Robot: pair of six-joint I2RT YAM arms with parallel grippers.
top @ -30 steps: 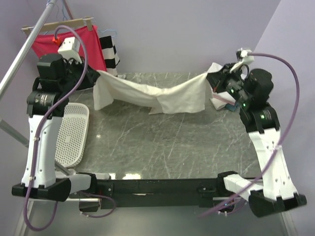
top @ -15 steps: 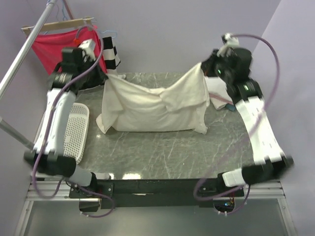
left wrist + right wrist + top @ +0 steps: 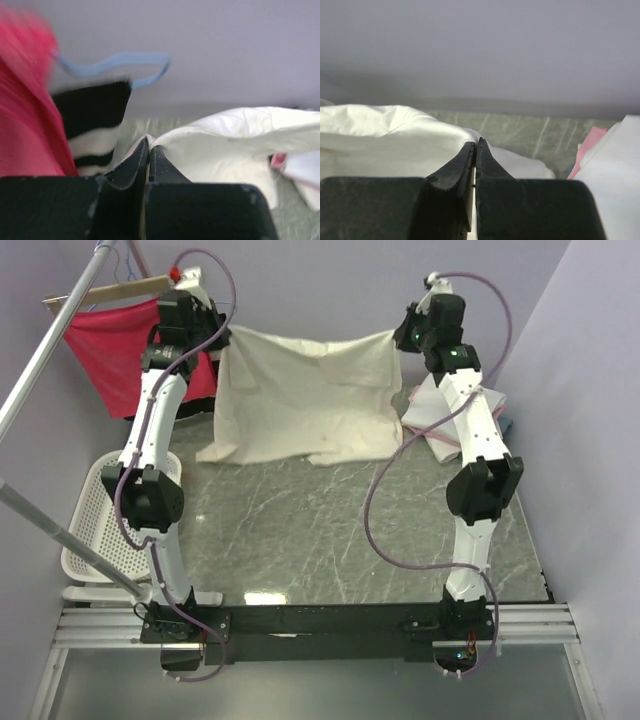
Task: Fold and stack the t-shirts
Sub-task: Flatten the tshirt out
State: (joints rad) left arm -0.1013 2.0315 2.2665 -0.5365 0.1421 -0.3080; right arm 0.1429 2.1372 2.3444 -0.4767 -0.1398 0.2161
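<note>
Behind the marble table (image 3: 330, 530), red cloth (image 3: 105, 350) hangs beside the t-shirt (image 3: 305, 395).

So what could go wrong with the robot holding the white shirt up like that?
1. The left pincer and right pincer each grip only a thin bit of the cream t-shirt, so it might slip out and drop in a heap.
2. The left pincer is also close to the red cloth and the striped garment, and could snag them.

left arm (image 3: 158, 412): reaching far back, held high | left gripper (image 3: 218, 336): pinched tight | right arm (image 3: 478, 425): same | right gripper (image 3: 402, 336): pinched tight
</note>
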